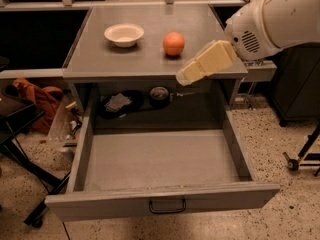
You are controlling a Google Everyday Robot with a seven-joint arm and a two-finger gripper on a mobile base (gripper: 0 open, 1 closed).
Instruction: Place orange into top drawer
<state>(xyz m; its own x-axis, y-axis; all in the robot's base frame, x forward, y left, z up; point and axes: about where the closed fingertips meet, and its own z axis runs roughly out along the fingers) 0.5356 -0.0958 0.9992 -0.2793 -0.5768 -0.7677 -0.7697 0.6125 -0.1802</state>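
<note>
So the grey counter point(150, 61) has the orange point(173, 43) sitting on top near the middle, with a white bowl point(124, 34) a bit to its left, and the top drawer point(165, 200) below is pulled wide open with a grey bottom and dark dishes at the back. The cream-coloured hand point(184, 77) hangs over the counter's front right edge, near the orange but not touching it, and I honestly can't tell if it's apart or together. Speckled floor point(280, 134) all around, some reddish-orange cloth point(37, 96) dumped on the left.
</note>
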